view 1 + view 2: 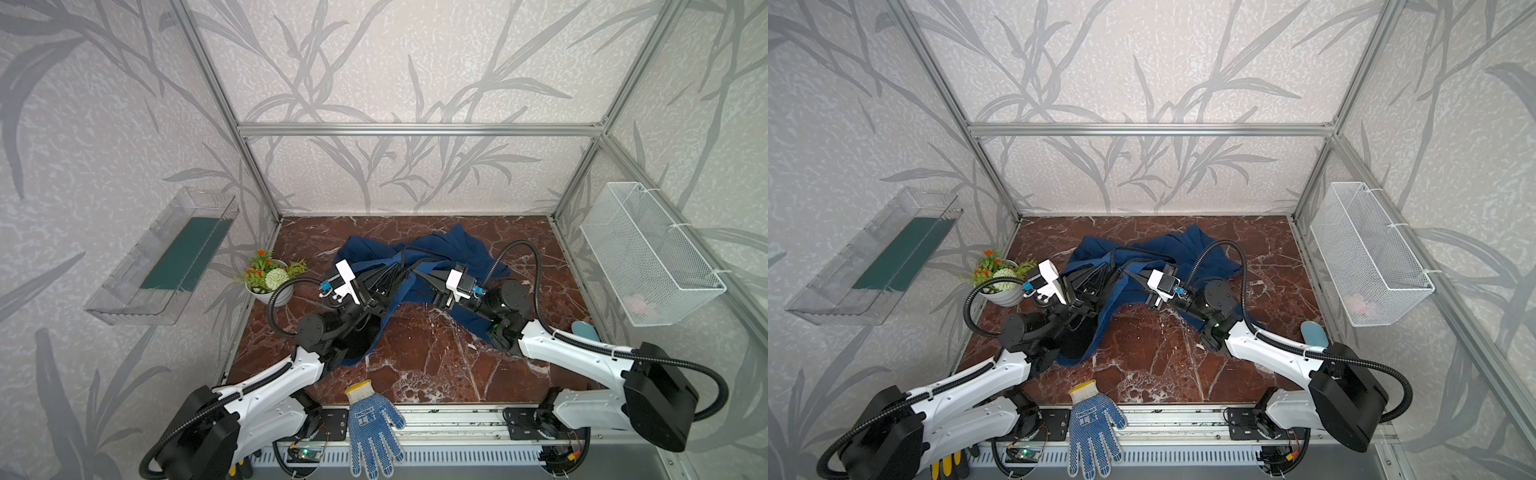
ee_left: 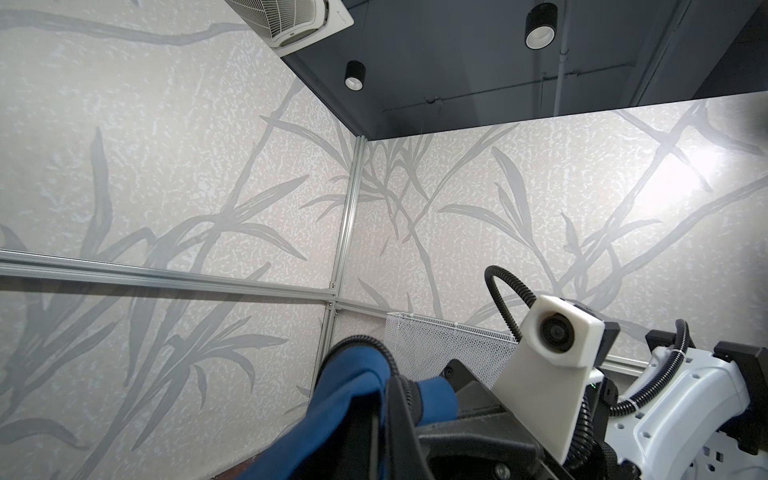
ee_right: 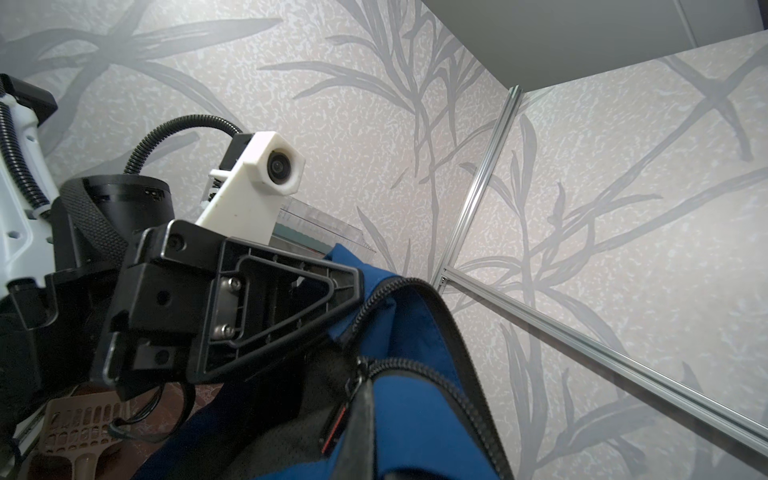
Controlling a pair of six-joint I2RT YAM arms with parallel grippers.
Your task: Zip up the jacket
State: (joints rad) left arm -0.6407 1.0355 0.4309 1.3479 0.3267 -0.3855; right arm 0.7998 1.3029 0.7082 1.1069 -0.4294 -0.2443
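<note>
Navy blue fabric jacket (image 1: 453, 249) is lying crumpled across the middle and rear of the red-brown marble tabletop (image 1: 428, 357). In both top views you are seeing its central fold being held up off the surface between the two arms, while one flap is draping forward beneath the left arm. Your left gripper (image 1: 399, 272) is clamping the raised blue fabric, with its jaws closed down fully on the cloth. Your right gripper (image 1: 422, 274) is facing it from the opposite side, the two tips almost meeting, and it is likewise pinching the jacket with its jaws pressed together on the material. In the right wrist view, the dark front zipper (image 3: 419, 291) is arching along the fabric edge just beside the left gripper's tip, with a second run of teeth passing below it; you cannot tell from these views whether the two rows are engaging. A white work glove with blue dots (image 1: 372, 428) is lying over the front edge of the tabletop, well apart from the jacket. An artificial plant in a white pot (image 1: 270, 282) is standing near the left edge. A clear plastic wall tray (image 1: 162, 257) and a white wire mesh basket (image 1: 648, 253) are hanging on the side walls.
</note>
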